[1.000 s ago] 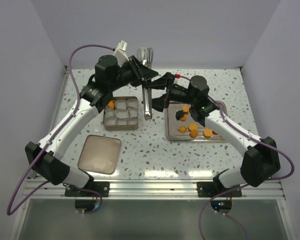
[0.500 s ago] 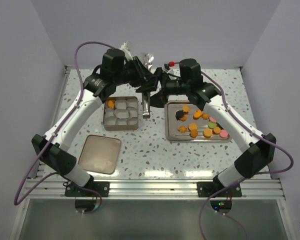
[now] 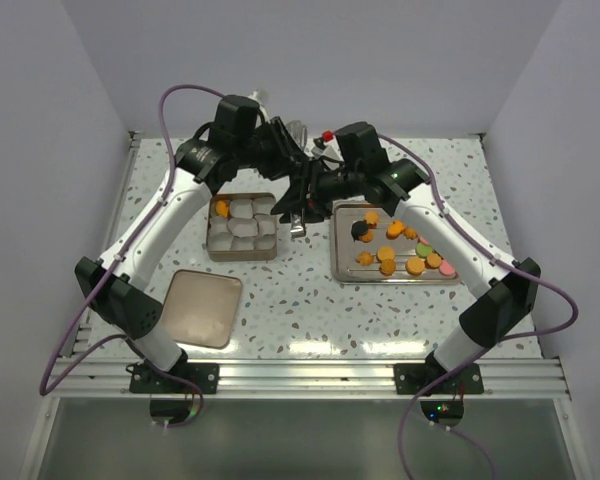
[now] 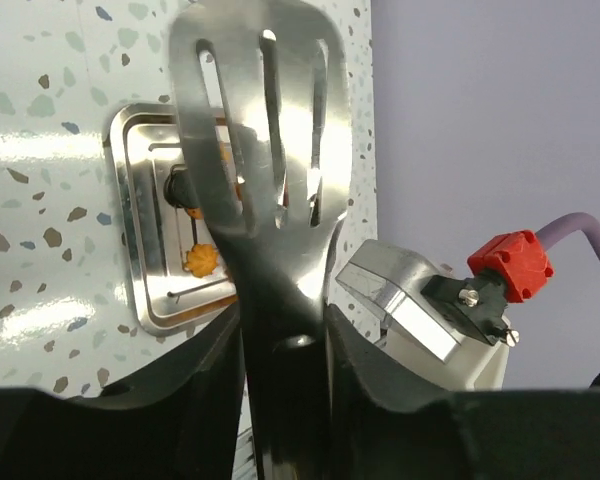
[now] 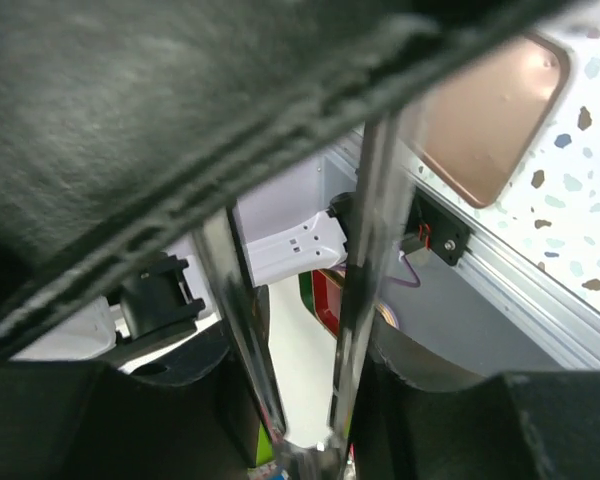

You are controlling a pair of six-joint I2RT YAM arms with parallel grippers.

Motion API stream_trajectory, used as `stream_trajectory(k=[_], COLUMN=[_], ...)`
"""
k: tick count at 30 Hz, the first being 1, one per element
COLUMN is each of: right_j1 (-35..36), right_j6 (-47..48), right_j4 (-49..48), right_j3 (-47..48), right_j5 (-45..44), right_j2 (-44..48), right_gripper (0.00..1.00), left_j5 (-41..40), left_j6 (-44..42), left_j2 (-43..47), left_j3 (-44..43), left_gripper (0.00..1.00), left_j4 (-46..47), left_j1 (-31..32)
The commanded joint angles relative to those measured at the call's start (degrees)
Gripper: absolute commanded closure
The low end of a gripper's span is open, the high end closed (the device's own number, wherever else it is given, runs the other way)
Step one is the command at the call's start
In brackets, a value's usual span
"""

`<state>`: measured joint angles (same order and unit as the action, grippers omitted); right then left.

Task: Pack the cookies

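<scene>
Cookies (image 3: pixel 387 254), mostly orange with a pink, a green and a dark one, lie on the metal tray (image 3: pixel 342 268) at the right; the tray (image 4: pixel 140 230) and a cookie (image 4: pixel 200 260) also show in the left wrist view. One orange cookie (image 3: pixel 221 208) sits in a paper cup in the tin (image 3: pixel 242 252). Metal tongs (image 3: pixel 295 212) with a slotted head (image 4: pixel 260 150) hang above the table between tin and tray. My left gripper (image 3: pixel 283 160) is shut on the tongs near the head (image 4: pixel 285 350). My right gripper (image 3: pixel 308 195) closes on both tong arms (image 5: pixel 365 250) lower down.
The tin holds several white paper cups (image 3: pixel 250 222). Its brown lid (image 3: pixel 198 308) lies at the front left and shows in the right wrist view (image 5: pixel 490 110). Both arms cross over the back middle of the table, close to the back wall.
My right gripper has come down a little and is closing on the arms of the tongs. My left arm has moved slightly down with the tongs.
</scene>
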<state>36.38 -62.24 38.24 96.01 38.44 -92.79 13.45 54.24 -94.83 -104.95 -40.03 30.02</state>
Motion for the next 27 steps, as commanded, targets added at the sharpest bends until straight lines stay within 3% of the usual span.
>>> stream_trajectory(k=[1,6,19,27], right_j1=[0.09,0.01,-0.69,-3.94], right_j6=[1.77,1.51,3.96,7.74], right_j4=[3.86,3.6,8.69,15.19], right_j3=[1.55,1.9,1.55,3.22], right_j5=[-1.87,-1.7,-4.42,-5.65], right_j2=[-0.11,-0.02,1.3,1.91], right_gripper=[0.64,0.65,0.67,0.67], left_j5=[0.43,0.52,2.19,2.19], left_j6=[-1.06,-1.68,-3.43,-6.77], left_j2=[0.78,1.13,4.91,13.61], left_j3=[-2.63,-2.02,2.99,14.67], left_gripper=[0.58,0.39,0.21,0.06], left_j4=[-0.22,-0.14,0.92,1.01], left_j1=[-0.05,-0.05,-4.87,-11.29])
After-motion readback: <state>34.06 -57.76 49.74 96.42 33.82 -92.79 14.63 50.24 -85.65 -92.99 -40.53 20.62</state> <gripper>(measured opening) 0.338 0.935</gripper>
